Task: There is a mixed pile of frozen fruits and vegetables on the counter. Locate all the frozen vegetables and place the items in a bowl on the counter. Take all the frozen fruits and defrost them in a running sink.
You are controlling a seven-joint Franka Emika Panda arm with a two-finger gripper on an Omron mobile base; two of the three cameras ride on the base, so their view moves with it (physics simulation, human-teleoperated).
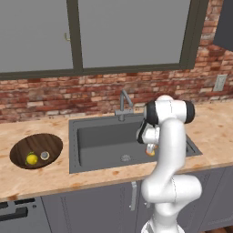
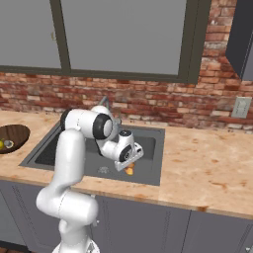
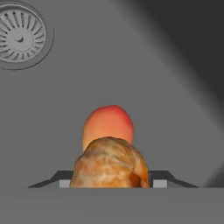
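The orange-brown fruit (image 3: 110, 162) sits between the gripper's (image 3: 109, 183) two dark tips, low over the floor of the sink (image 1: 95, 141). The tips press on its two sides, so the hand is clamped on this fruit. Just past it, the yellow-orange fruit with a red blush (image 3: 108, 124) lies on the sink floor, a little way from the round drain (image 3: 21, 37). I cannot tell if the two fruits touch.

The held fruit looks small, round and bumpy. I think it is light and hard, since it is frozen, and maybe a bit slippery. The best place to hold it is across its fat middle, one tip on each side, and that is how it looks now. A loose hold could let it pop out and roll along the sink floor.

The steel faucet (image 1: 124, 102) stands at the back of the sink. To the left of the sink, the wooden bowl (image 1: 27, 144) rests on the counter (image 1: 214, 132) with the bright yellow ball (image 1: 32, 159) and the pale grey-white ball (image 1: 44, 155) inside.
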